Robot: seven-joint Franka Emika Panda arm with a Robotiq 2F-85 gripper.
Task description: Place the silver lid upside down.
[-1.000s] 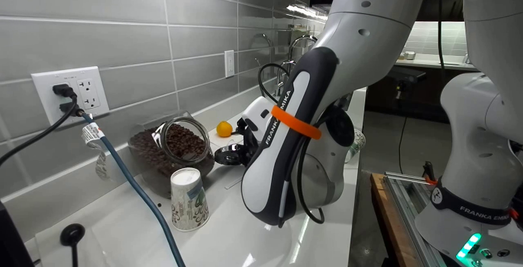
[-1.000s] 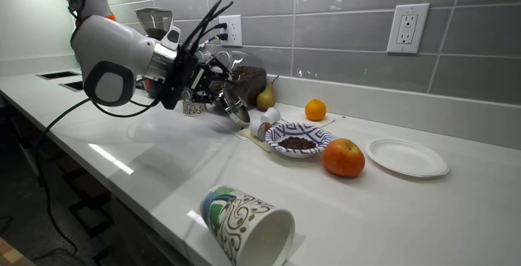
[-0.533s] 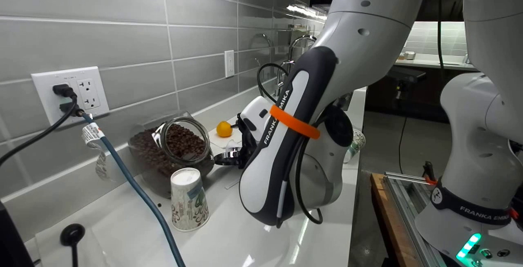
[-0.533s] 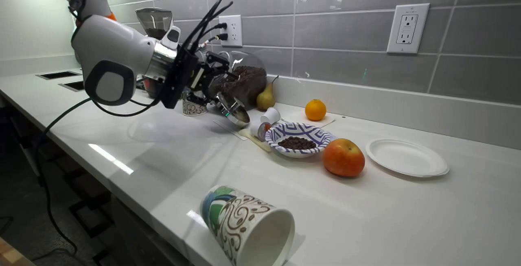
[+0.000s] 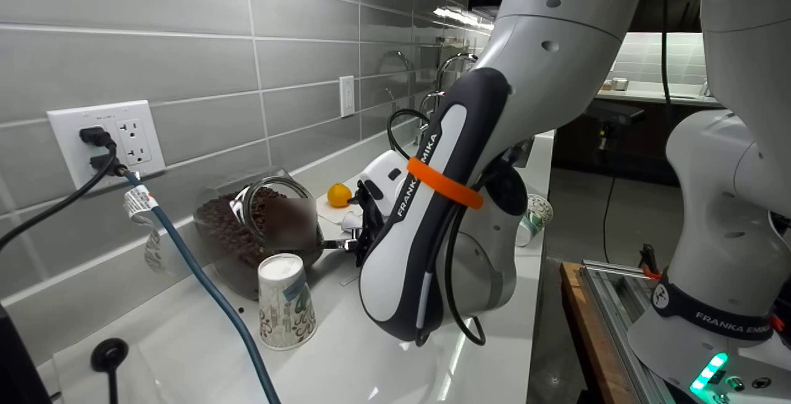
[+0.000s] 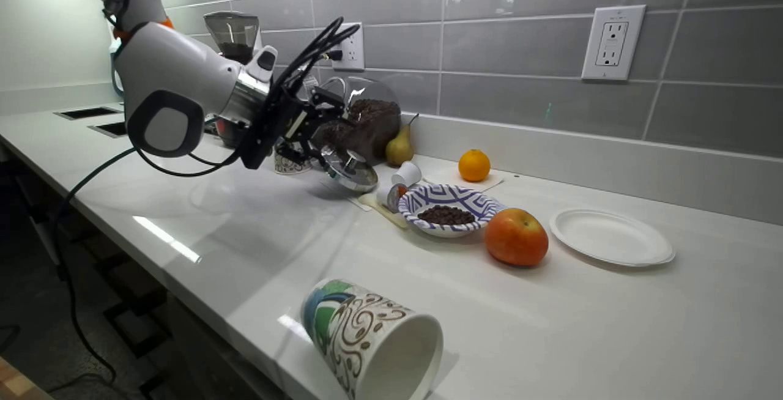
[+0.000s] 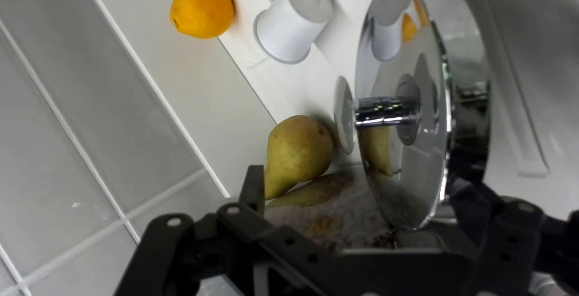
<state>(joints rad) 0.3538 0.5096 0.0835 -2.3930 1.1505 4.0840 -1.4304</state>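
Note:
The silver lid [image 7: 407, 119], round and mirror-like with a disc-topped knob [image 7: 344, 115] on a short stem, leans at a slant by the bean jar. In an exterior view the lid [image 6: 350, 170] tilts down to the right, knob side up, its low rim at or near the counter. My gripper [image 7: 359, 180] is open around the lid's near rim. One finger [image 7: 252, 189] stands well clear of the lid; the opposite finger [image 7: 472, 210] lies against or just under the rim, contact unclear. Only a bright edge of the lid [image 5: 337, 244] shows beside the dark gripper [image 5: 357, 222] in an exterior view.
The glass bean jar [image 6: 370, 118] and a pear [image 6: 399, 146] stand close behind the lid. White pods [image 6: 406, 174], a plastic utensil [image 6: 382, 209] and a patterned bowl [image 6: 449, 207] lie just right. An upturned paper cup [image 5: 287, 302] stands nearby; another cup [image 6: 373, 339] lies sideways.
The jaws have spread apart, and the upper finger has come away from the lid. The lid has tipped flatter and slightly right, with its knob now plainly visible. The arm has shifted slightly.

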